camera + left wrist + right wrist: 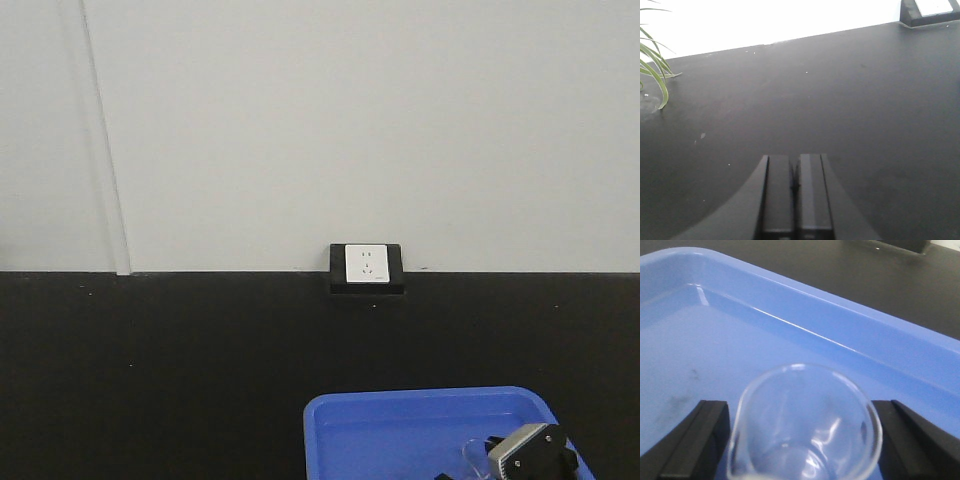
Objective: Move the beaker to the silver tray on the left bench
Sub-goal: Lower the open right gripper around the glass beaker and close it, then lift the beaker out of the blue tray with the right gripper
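Observation:
The clear glass beaker stands in a bright blue tray, its round rim facing the right wrist camera. My right gripper holds it, one black finger against its left side and the other against its right side. In the front view, that gripper shows at the bottom right, over the blue tray. My left gripper is shut and empty, hovering over the bare black bench top. The silver tray is out of view.
A white wall socket in a black box sits at the back edge of the bench. Green plant leaves reach in at the left of the left wrist view. A pale wall rises behind the bench.

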{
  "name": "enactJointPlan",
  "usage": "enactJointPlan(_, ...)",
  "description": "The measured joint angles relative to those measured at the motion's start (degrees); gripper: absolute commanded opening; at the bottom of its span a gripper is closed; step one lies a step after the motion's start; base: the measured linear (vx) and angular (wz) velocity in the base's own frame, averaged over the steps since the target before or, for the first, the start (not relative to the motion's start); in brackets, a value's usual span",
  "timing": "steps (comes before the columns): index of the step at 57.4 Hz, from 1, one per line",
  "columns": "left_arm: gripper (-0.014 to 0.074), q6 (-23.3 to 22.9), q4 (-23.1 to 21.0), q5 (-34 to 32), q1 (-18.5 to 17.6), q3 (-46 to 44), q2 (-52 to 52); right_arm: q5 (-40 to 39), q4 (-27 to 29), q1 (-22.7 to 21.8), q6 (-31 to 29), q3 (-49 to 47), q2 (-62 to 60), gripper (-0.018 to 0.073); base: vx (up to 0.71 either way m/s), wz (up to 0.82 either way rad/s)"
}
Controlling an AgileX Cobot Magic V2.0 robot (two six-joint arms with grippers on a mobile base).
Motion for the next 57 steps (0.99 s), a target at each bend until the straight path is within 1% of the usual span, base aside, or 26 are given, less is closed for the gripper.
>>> enactJointPlan(9, -0.0006, 0.0, 0.0, 0.0, 0.0, 0.0, 0.0, -0.3, -0.3, 0.0, 1.2, -1.6, 1.0, 0.0549, 0.0, 0.0)
enactJointPlan(17, -0.0006, 0.0, 0.0, 0.0, 0.0, 0.0, 0.0, -0.6, -0.4, 0.0, 1.5, -1.7, 1.0, 0.0441, 0.0, 0.0)
enactJointPlan(19, -0.0006, 0.0, 0.0, 0.0, 0.0, 0.0, 0.0, -0.6, -0.5, 0.0, 1.6, -1.7, 1.0, 0.0408, 0.0, 0.0)
enactJointPlan(25, -0.0006, 0.0, 0.0, 0.0, 0.0, 0.0, 0.0, -0.6, -0.5, 0.0, 2.9, -1.7, 1.0, 0.0256, 0.0, 0.0)
enactJointPlan(33, -0.0006, 0.0, 0.0, 0.0, 0.0, 0.0, 0.0, -0.6, -0.6, 0.0, 7.6, -1.7, 1.0, 0.0085, 0.0, 0.0)
enactJointPlan(36, -0.0006, 0.0, 0.0, 0.0, 0.0, 0.0, 0.0, -0.4, -0.9, 0.0, 8.9, -1.7, 0.6, 0.0041, 0.0, 0.0)
enactJointPlan(41, -0.0006, 0.0, 0.0, 0.0, 0.0, 0.0, 0.0, 0.5, -2.2, 0.0, 9.8, -1.7, -0.9, -0.0005, 0.0, 0.0)
enactJointPlan(45, -0.0006, 0.0, 0.0, 0.0, 0.0, 0.0, 0.0, 1.5, -4.1, 0.0, 10.5, -1.7, -3.0, -0.0014, 0.0, 0.0)
enactJointPlan(51, -0.0006, 0.0, 0.0, 0.0, 0.0, 0.0, 0.0, 4.2, -9.4, 0.0, 12.7, -1.7, -7.8, -0.001, 0.0, 0.0)
enactJointPlan(57, -0.0006, 0.0, 0.0, 0.0, 0.0, 0.0, 0.0, 6.3, -14.3, 0.0, 17.1, -1.7, -13.2, -0.001, 0.0, 0.0)
